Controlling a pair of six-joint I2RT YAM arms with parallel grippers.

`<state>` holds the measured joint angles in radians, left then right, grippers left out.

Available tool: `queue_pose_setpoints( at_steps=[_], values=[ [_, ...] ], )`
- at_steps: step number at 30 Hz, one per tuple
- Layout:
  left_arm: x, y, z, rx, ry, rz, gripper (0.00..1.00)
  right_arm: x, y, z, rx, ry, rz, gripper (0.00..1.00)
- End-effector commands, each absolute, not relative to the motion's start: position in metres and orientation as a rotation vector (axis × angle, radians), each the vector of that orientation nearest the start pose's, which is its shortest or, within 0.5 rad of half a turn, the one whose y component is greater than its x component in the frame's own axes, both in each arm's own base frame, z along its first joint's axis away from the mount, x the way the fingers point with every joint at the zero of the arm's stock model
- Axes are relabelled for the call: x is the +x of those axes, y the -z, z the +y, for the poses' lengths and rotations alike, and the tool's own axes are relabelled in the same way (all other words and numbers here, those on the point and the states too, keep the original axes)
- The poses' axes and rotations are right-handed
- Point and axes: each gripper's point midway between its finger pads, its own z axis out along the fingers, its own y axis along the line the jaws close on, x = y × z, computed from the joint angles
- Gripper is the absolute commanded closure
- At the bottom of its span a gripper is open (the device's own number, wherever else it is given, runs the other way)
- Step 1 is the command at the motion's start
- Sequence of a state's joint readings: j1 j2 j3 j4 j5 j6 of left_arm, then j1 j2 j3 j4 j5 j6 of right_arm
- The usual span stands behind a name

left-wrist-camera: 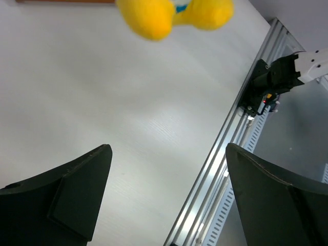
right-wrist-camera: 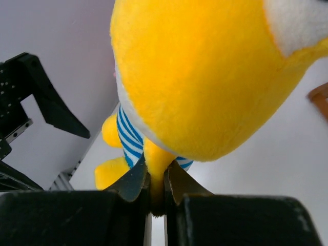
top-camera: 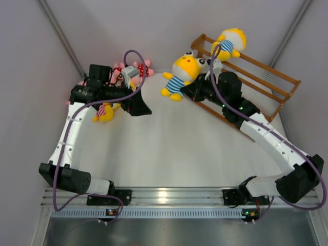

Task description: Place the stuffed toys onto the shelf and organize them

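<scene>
Right gripper (right-wrist-camera: 157, 190): fingers pressed close, pinching a yellow limb of the blue-striped yellow toy (top-camera: 182, 72). That toy is just beside the near-left end of the shelf (top-camera: 266, 87); it is held clear of the table (top-camera: 169, 154). Second blue-striped toy (top-camera: 229, 42) rests on the shelf's far-left end. Left gripper (left-wrist-camera: 168, 154): fingers spread wide over the table surface. Pink toys (top-camera: 138, 66) and a pink-striped yellow toy (top-camera: 105, 111) lie by the left arm, well apart from the shelf
</scene>
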<state>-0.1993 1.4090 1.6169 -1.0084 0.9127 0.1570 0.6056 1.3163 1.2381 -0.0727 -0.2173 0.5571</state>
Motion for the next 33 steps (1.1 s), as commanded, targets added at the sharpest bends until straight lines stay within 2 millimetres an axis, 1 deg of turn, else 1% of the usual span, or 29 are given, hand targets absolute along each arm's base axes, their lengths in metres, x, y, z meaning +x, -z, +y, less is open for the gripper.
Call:
queue_pose_setpoints(
  at_steps=[1, 2, 3, 4, 5, 6, 8, 9, 10, 11, 12, 13, 14, 15, 16, 17, 18, 19, 21, 22, 23, 24, 26, 27, 28, 33],
  values=[
    [0.271, -0.336, -0.177, 0.851, 0.907, 2.047, 0.02, 0.304, -0.423, 0.254, -0.376, -0.864, 1.648, 1.0],
    [0.27, -0.334, -0.176, 0.857, 0.905, 2.05, 0.02, 0.299, -0.43, 0.249, -0.372, -0.858, 1.651, 1.0],
    [0.274, -0.33, -0.172, 0.85, 0.858, 2.069, 0.02, 0.294, -0.436, 0.243, -0.403, -0.83, 1.647, 1.0],
    [0.276, -0.327, -0.169, 0.847, 0.839, 2.082, 0.02, 0.289, -0.437, 0.231, -0.409, -0.816, 1.672, 1.0],
    [0.277, -0.322, -0.168, 0.846, 0.829, 2.094, 0.02, 0.285, -0.454, 0.22, -0.408, -0.797, 1.645, 1.0],
    [0.277, -0.321, -0.167, 0.845, 0.822, 2.099, 0.02, 0.29, -0.46, 0.203, -0.388, -0.772, 1.643, 1.0],
    [0.277, -0.319, -0.168, 0.843, 0.828, 2.105, 0.02, 0.291, -0.47, 0.179, -0.351, -0.726, 1.656, 1.0],
    [0.277, -0.318, -0.168, 0.845, 0.835, 2.106, 0.02, 0.293, -0.473, 0.17, -0.344, -0.708, 1.66, 1.0],
    [0.276, -0.319, -0.169, 0.846, 0.846, 2.102, 0.02, 0.303, -0.47, 0.154, -0.333, -0.708, 1.686, 1.0],
    [0.276, -0.318, -0.169, 0.846, 0.848, 2.107, 0.02, 0.304, -0.476, 0.142, -0.317, -0.708, 1.697, 1.0],
    [0.276, -0.318, -0.169, 0.846, 0.847, 2.104, 0.02, 0.31, -0.477, 0.121, -0.294, -0.709, 1.711, 1.0],
    [0.275, -0.317, -0.169, 0.847, 0.849, 2.107, 0.02, 0.315, -0.478, 0.112, -0.281, -0.709, 1.722, 1.0],
    [0.276, -0.316, -0.168, 0.848, 0.84, 2.11, 0.02, 0.329, -0.476, 0.095, -0.24, -0.69, 1.737, 1.0],
    [0.276, -0.316, -0.168, 0.847, 0.836, 2.11, 0.02, 0.334, -0.473, 0.084, -0.209, -0.69, 1.753, 1.0],
    [0.276, -0.314, -0.167, 0.848, 0.832, 2.114, 0.02, 0.34, -0.473, 0.063, -0.163, -0.682, 1.753, 1.0],
    [0.276, -0.313, -0.166, 0.847, 0.826, 2.119, 0.02, 0.347, -0.468, 0.052, -0.127, -0.692, 1.764, 1.0],
    [0.274, -0.313, -0.166, 0.845, 0.825, 2.12, 0.02, 0.35, -0.467, 0.03, -0.061, -0.69, 1.762, 1.0],
    [0.274, -0.31, -0.166, 0.843, 0.823, 2.128, 0.02, 0.353, -0.462, 0.021, -0.035, -0.692, 1.771, 1.0],
    [0.274, -0.308, -0.165, 0.844, 0.819, 2.134, 0.02, 0.355, -0.458, 0.004, 0.009, -0.677, 1.771, 1.0],
    [0.274, -0.306, -0.164, 0.843, 0.814, 2.138, 0.02, 0.357, -0.453, -0.009, 0.041, -0.673, 1.779, 1.0],
    [0.274, -0.305, -0.164, 0.842, 0.813, 2.142, 0.02, 0.358, -0.45, -0.016, 0.059, -0.674, 1.785, 1.0],
    [0.275, -0.304, -0.163, 0.842, 0.807, 2.143, 0.02, 0.361, -0.443, -0.029, 0.098, -0.677, 1.797, 1.0],
    [0.276, -0.304, -0.164, 0.843, 0.809, 2.144, 0.02, 0.364, -0.437, -0.041, 0.137, -0.673, 1.807, 1.0],
    [0.276, -0.303, -0.164, 0.845, 0.815, 2.145, 0.02, 0.366, -0.433, -0.051, 0.162, -0.655, 1.812, 1.0],
    [0.275, -0.304, -0.164, 0.845, 0.815, 2.144, 0.02, 0.369, -0.429, -0.055, 0.176, -0.648, 1.823, 1.0],
    [0.275, -0.302, -0.164, 0.838, 0.82, 2.153, 0.02, 0.378, -0.417, -0.058, 0.176, -0.685, 1.846, 1.0]
  ],
)
